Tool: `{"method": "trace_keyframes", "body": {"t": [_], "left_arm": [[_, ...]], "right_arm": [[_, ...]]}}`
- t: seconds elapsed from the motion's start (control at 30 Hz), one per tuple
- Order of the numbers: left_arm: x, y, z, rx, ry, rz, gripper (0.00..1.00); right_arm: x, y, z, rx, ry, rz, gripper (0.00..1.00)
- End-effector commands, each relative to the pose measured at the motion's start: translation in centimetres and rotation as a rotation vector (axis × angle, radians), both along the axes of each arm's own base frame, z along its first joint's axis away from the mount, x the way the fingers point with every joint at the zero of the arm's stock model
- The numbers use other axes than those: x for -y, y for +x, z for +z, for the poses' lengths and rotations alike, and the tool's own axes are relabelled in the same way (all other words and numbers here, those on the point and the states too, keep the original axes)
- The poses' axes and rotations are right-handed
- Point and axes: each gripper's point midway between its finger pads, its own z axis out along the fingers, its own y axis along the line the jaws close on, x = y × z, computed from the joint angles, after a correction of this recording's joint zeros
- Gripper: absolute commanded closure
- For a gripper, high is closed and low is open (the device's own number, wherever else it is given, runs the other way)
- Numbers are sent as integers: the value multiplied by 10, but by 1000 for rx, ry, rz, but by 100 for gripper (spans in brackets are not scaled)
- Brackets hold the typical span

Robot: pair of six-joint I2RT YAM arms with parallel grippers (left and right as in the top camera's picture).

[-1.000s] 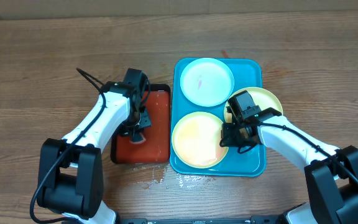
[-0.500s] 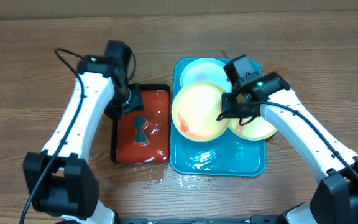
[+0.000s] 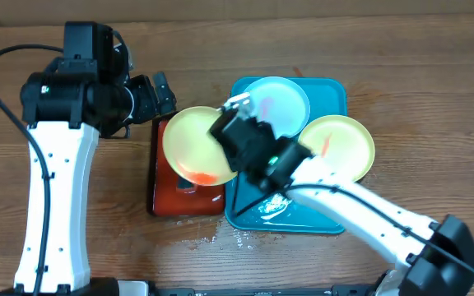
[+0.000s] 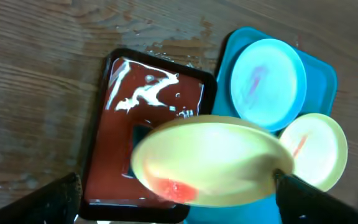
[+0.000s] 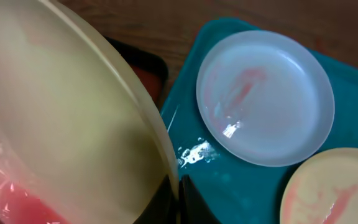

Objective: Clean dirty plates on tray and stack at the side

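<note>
Lifted yellow-green plate (image 3: 189,140) off teal tray (image 3: 336,215) in right gripper's (image 3: 227,148) clamp, swung it toward desk's (image 3: 434,66) left edge over red tray (image 3: 171,199), backed wide-open left gripper (image 3: 156,93) away, cleaning probably next.

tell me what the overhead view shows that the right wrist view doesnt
Only overhead: much of both arms, the left end effector near the far end of the red tray, and most of the outline of the teal tray. Only right wrist: a close look at the right end effector pinching the rim of the held plate. Both: the held plate with its orange smear, the mint plate lying on the teal tray, and the yellow-green plate at the tray's right side.
</note>
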Motion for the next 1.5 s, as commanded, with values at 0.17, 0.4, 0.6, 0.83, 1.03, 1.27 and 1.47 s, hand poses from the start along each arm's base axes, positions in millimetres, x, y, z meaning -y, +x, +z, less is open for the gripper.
{"method": "trace_keyframes", "body": {"t": [0.17,0.4,0.6,0.83,1.03,1.27,1.47], "left_arm": [[-10,-11,5,-5,58,-14,0],[-9,-11,5,-5,57,-15,0],[-9,-11,5,-5,57,-15,0],[-9,-11,5,-5,57,-15,0],[-9,-11,5,-5,57,-14,0],[-9,-11,5,-5,57,-15,0],[-9,-11,5,-5,57,-14,0]], "right_arm": [[7,5,50,407,-235,-171,96],[-10,-25,70,538,-300,-141,96],[-21,-46,82,614,-325,-121,96],[-24,-54,89,654,-351,-110,96],[-23,-55,92,669,-373,-110,96],[-18,-54,99,705,-393,-140,96],[-18,-54,99,705,-392,-140,96]]}}
